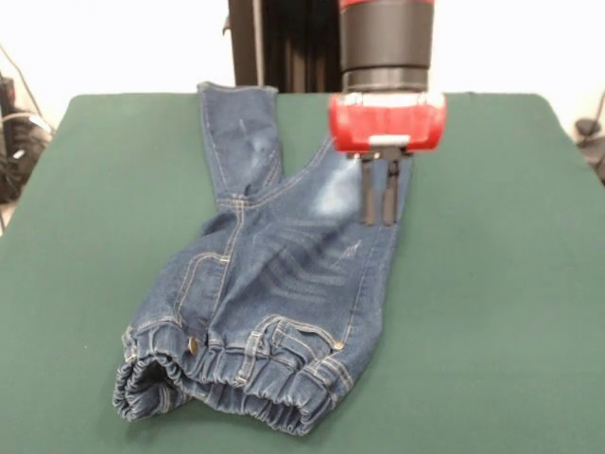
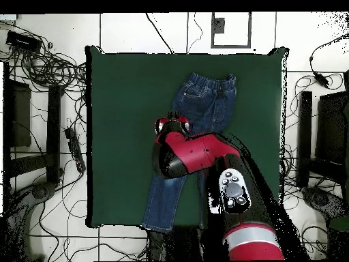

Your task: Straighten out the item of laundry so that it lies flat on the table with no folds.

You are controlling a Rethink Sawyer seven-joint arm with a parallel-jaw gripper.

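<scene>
- We see the red and black arm coming down, its end effector [image 1: 380, 221] tilted over the jeans [image 1: 284, 284].
- We find its two dark fingers [image 1: 368, 194] standing close together, nearly parallel, with only a thin gap; their tips sit over the right leg's faded patch, holding nothing.
- We see the jeans lying mid-tabletop [image 1: 492, 284], the elastic waistband [image 1: 227, 383] bunched and rolled, the legs spread towards the far edge.
- From overhead, the arm [image 2: 194, 153] covers the middle of the jeans.

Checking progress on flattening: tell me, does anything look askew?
Yes. The blue denim jeans lie crooked: the two legs lie spread apart, the gathered waistband bulges open, and a leg cuff reaches the dark green table's far edge.
</scene>
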